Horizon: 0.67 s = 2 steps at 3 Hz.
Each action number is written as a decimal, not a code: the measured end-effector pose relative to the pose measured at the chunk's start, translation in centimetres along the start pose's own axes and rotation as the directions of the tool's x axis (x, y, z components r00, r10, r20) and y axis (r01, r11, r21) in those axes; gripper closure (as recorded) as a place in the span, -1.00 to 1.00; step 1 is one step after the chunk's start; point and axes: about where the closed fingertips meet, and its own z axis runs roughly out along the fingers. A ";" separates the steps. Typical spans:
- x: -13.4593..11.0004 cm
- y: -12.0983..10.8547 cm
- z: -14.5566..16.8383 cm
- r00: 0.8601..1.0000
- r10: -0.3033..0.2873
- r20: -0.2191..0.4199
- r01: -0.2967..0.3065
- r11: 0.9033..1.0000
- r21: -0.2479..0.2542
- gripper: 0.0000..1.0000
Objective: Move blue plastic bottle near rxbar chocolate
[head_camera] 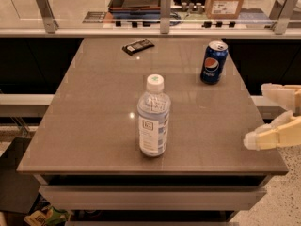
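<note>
The blue plastic bottle [153, 118] stands upright near the front middle of the grey table [94, 107], with its white cap on top. The rxbar chocolate [138, 46], a flat black bar, lies at the table's far side, left of centre. My gripper [257, 116] comes in from the right edge of the view, level with the bottle and well to its right, beside the table's right front corner. Its two pale fingers [270, 138] are spread apart and hold nothing.
A dark blue Pepsi can [213, 62] stands at the table's far right. A glass barrier with metal posts [164, 6] runs along the back edge, with a tray and a cardboard box behind it. Drawers sit under the table front.
</note>
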 end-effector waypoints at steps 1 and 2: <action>0.2 1.0 0.6 0.999 0.022 0.042 -0.021 1.000 -0.021 -1.00; -0.2 3.8 2.3 0.991 0.042 0.126 -0.029 0.995 -0.097 -1.00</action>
